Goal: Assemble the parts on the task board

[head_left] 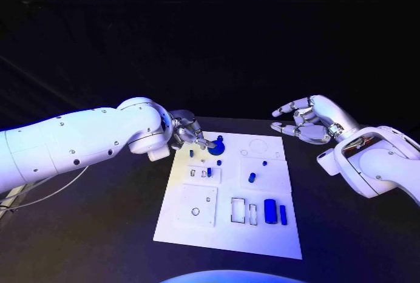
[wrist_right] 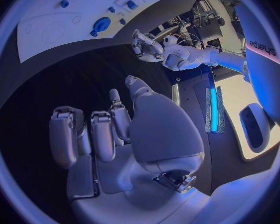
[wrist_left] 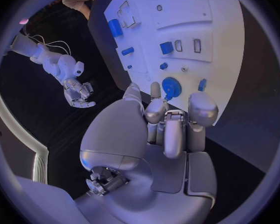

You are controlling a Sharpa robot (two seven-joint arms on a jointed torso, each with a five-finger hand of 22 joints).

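Left hand [head_left: 190,136] reaching over the far left corner of the white board [head_left: 229,240], fingertips [wrist_left: 155,90] in the air above the round blue gear [wrist_left: 172,87]. Well above it, not touching. Fingers bunched fairly close together, nothing plainly lifted.

Gear directly ahead of the fingertips, lying flat on the board. A small blue peg [wrist_left: 202,84] just beside it, off to one side of the fingers. Other blue pieces [head_left: 269,211] well apart, toward the near end of the board.

Right hand [head_left: 308,122] hovering off the board past its far right corner, fingers apart and curled, holding nothing. Well apart from the gear, so clearly the left hand nearer. Judged: the left hand moving past the gear to a small blue peg as the coming move.
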